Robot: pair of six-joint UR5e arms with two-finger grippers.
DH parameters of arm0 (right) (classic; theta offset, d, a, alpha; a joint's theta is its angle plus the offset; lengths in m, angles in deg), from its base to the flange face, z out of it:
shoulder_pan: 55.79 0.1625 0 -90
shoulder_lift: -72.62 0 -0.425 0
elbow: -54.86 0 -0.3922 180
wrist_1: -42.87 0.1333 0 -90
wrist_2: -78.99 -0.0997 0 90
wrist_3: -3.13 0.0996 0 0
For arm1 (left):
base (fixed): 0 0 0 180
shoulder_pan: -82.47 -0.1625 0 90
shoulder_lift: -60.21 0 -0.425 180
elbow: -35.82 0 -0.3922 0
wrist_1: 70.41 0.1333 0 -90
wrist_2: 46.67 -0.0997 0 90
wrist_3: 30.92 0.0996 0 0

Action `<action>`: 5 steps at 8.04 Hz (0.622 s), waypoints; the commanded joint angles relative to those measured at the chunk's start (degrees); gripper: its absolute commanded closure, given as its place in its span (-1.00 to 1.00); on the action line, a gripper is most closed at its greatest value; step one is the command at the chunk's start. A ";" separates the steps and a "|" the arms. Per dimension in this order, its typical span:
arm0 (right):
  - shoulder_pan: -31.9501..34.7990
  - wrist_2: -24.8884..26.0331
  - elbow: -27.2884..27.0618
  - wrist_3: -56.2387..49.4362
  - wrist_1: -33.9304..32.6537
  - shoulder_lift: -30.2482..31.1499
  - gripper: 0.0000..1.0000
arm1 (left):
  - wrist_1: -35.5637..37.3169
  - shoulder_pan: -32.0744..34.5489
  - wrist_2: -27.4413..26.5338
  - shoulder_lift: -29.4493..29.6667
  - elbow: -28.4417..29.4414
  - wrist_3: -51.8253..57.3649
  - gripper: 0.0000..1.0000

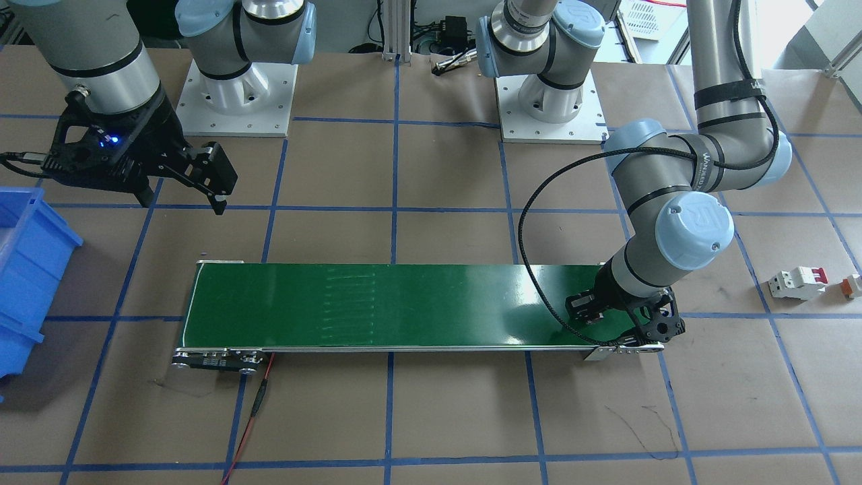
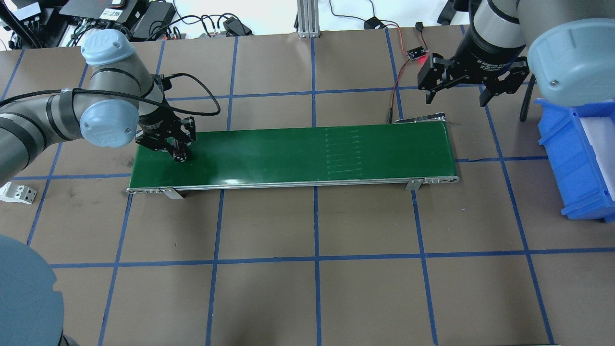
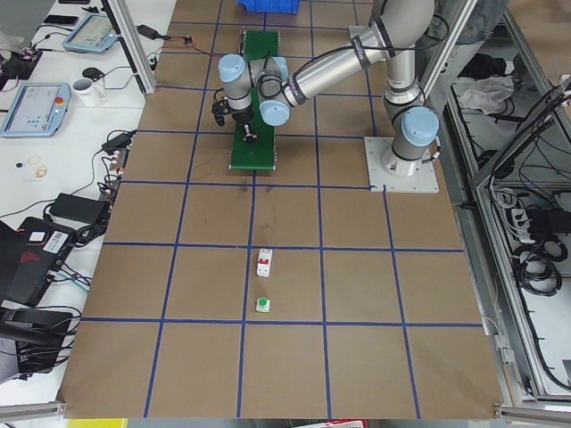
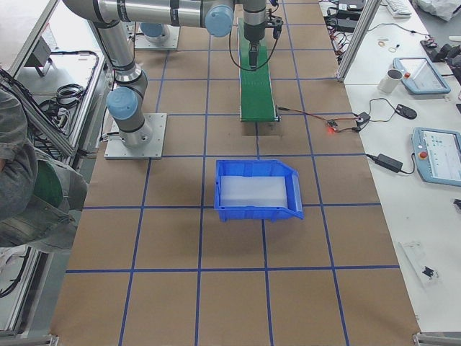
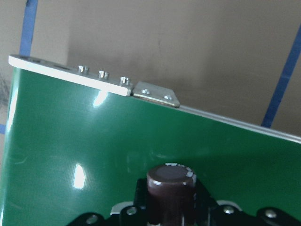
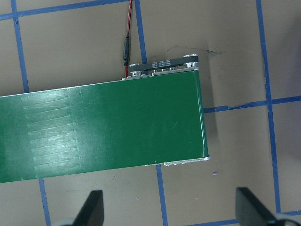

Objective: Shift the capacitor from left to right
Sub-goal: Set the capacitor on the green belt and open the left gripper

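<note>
The capacitor (image 5: 170, 189) is a dark brown cylinder, seen end-on at the bottom of the left wrist view, held between my left gripper's fingers. My left gripper (image 2: 181, 154) is shut on it just above the left end of the green conveyor belt (image 2: 288, 154). It also shows in the front view (image 1: 630, 323), low over the belt (image 1: 404, 303). My right gripper (image 2: 455, 100) is open and empty, held high by the belt's right end. In the right wrist view its fingers (image 6: 91, 207) stand wide apart above the belt end (image 6: 117, 127).
A blue bin (image 2: 576, 158) stands right of the belt. A white circuit breaker (image 1: 798, 279) and a tiny orange-and-white connector (image 1: 852, 285) lie on the table left of the belt. A red wire (image 1: 256, 411) runs from the belt's right end.
</note>
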 commanded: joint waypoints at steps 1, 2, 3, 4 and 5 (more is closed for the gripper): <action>0.00 0.00 0.00 0.00 -0.08 0.00 -1.00 | -4.79 0.12 -0.23 -0.77 0.14 -0.01 0.00; 0.00 0.09 0.00 0.00 -0.08 0.00 -1.00 | -9.09 0.12 0.12 -1.38 0.75 0.17 -0.73; 0.00 0.09 0.00 0.00 -0.08 0.00 -1.00 | -11.83 0.12 0.21 -1.48 3.19 0.17 -1.00; 0.00 0.09 0.00 0.00 -0.08 0.00 -1.00 | -17.95 0.12 0.30 -1.39 8.17 0.00 -1.00; 0.00 0.09 -0.09 0.00 0.00 0.00 -1.00 | -24.54 0.12 0.74 -0.95 14.92 -0.18 -1.00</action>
